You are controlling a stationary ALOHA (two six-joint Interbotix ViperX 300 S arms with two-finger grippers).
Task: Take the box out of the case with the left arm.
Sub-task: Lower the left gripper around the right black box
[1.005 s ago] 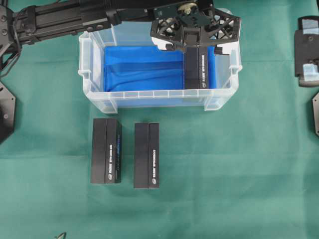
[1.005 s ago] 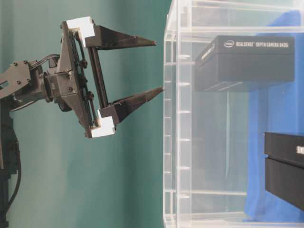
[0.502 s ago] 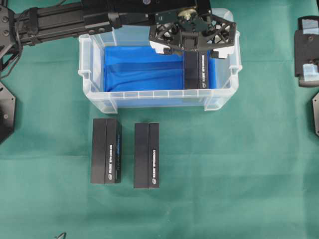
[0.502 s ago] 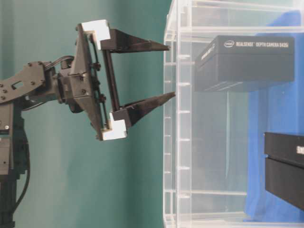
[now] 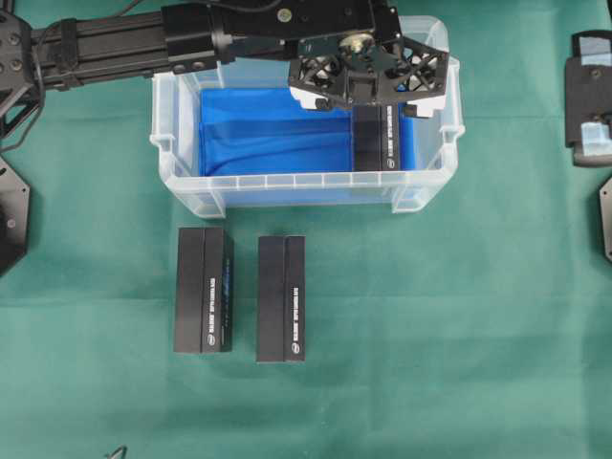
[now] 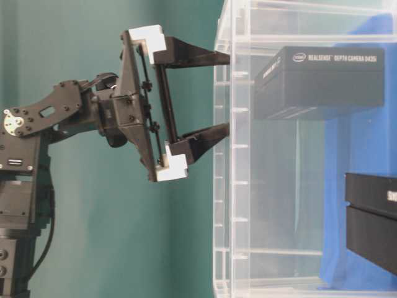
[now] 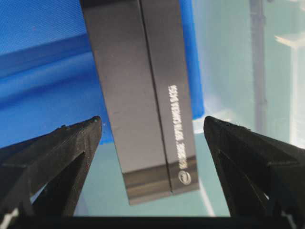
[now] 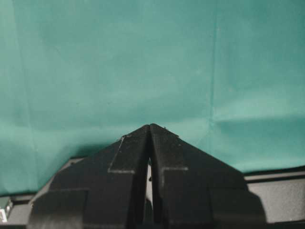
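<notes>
The case [image 5: 306, 184] is a clear tub with a blue sheet on its bottom. A black box [image 5: 381, 142] lies in its right end. My left gripper [image 5: 371, 94] hangs open over the box's far end. In the table-level view the left gripper [image 6: 227, 93] has its fingertips at the case [image 6: 223, 186] rim, short of the box [image 6: 319, 81]. In the left wrist view the left gripper [image 7: 152, 121] straddles the box [image 7: 138, 86] with a gap on both sides, touching nothing. My right gripper [image 8: 150, 127] is shut and empty over green cloth.
Two more black boxes [image 5: 203, 289] [image 5: 281, 298] lie side by side on the green cloth in front of the case. The right arm [image 5: 590, 96] rests at the right edge. Another black box [image 6: 372, 217] shows low in the table-level view.
My left gripper has moved toward the case and down, its fingertips now at the rim above the box. The jaws stayed wide. The boxes and the right arm have not moved.
</notes>
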